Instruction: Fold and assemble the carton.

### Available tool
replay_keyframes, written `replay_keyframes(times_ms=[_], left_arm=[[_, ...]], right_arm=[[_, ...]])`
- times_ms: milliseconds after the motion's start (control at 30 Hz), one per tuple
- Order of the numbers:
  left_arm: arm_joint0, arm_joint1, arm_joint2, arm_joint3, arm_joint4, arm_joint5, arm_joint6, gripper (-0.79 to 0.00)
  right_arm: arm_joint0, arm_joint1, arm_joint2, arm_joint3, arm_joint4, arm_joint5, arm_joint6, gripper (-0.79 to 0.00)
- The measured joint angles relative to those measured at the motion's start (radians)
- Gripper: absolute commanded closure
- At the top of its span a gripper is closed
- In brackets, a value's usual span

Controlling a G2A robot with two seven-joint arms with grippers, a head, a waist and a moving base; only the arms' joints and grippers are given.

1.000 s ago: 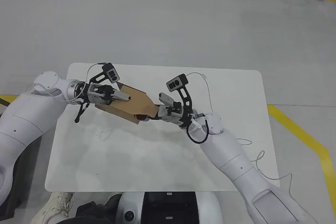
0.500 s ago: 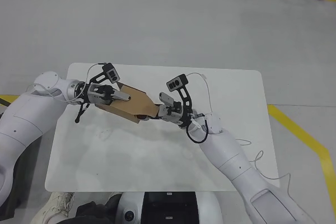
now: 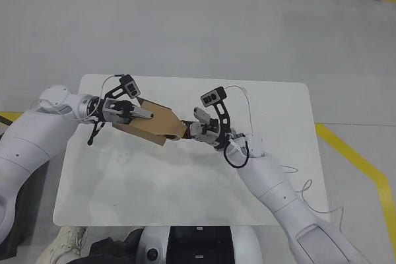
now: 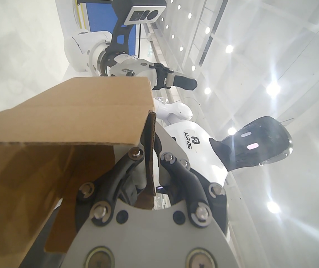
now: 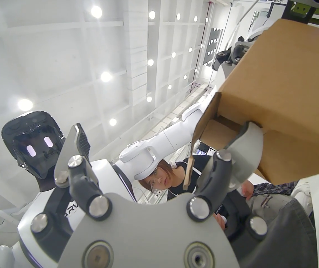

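Your right wrist has slid a little away from the carton (image 3: 155, 122) since a second ago; the carton itself has not shifted. Under the carton lies the white desk (image 3: 185, 191), and the brown carton is held off it, above its far left part, spanning between both arms. At one end of the carton your left pincer (image 4: 148, 152) is clamped on the edge of a cardboard flap. At the carton's other end your right pincer (image 5: 162, 132) stands wide, one finger (image 5: 246, 146) touching the open end beside a loose flap, the other free in the air.
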Motion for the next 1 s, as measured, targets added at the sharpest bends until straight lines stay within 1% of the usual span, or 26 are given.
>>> replay_keyframes(times_ms=[267, 533, 767, 1000], left_arm=[[0.002, -0.002, -0.002, 0.007, 0.002, 0.001, 0.0, 0.0], [0.001, -0.003, -0.003, 0.015, 0.01, 0.0, 0.0, 0.0], [-0.001, -0.005, -0.002, 0.022, 0.028, -0.007, 0.0, 0.0], [-0.004, -0.006, -0.003, 0.027, 0.044, -0.015, 0.0, 0.0]], right_arm=[[-0.053, 0.028, 0.092, -0.082, -0.018, 0.038, 0.009, -0.785], [-0.108, 0.05, 0.17, -0.18, -0.029, 0.05, -0.004, -0.785], [-0.112, 0.051, 0.15, -0.243, -0.085, 0.074, -0.032, -0.785], [-0.071, 0.045, 0.093, -0.235, -0.201, 0.163, -0.128, -0.785]])
